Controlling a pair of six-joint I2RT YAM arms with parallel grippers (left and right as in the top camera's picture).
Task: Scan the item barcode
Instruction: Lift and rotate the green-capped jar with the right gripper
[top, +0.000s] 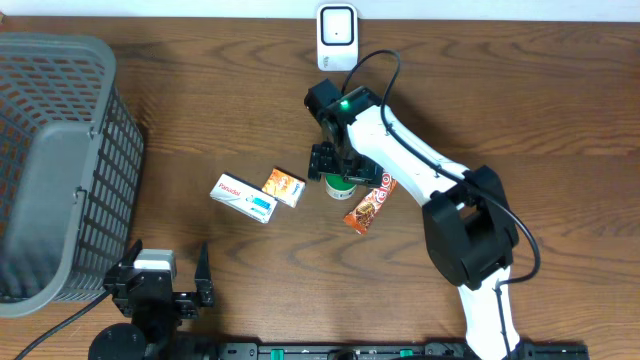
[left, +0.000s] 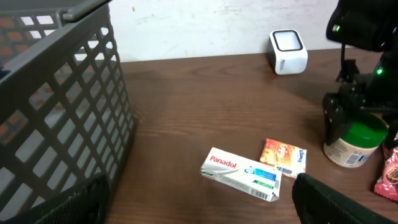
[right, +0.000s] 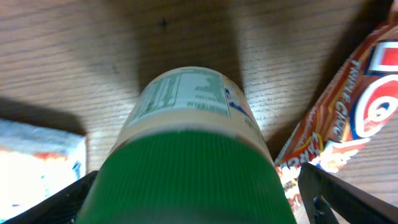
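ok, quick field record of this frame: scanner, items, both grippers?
scanner: white, at the back, nothing in front of it
jar: green lid, standing upright
right gripper: open, jaws either side of the jar's lid, grip not evident
left gripper: open, holding nothing, away from the items
Panadol box: lying flat
orange box: beside the Panadol box
snack bar: lying by the jar
basket: grey, far left
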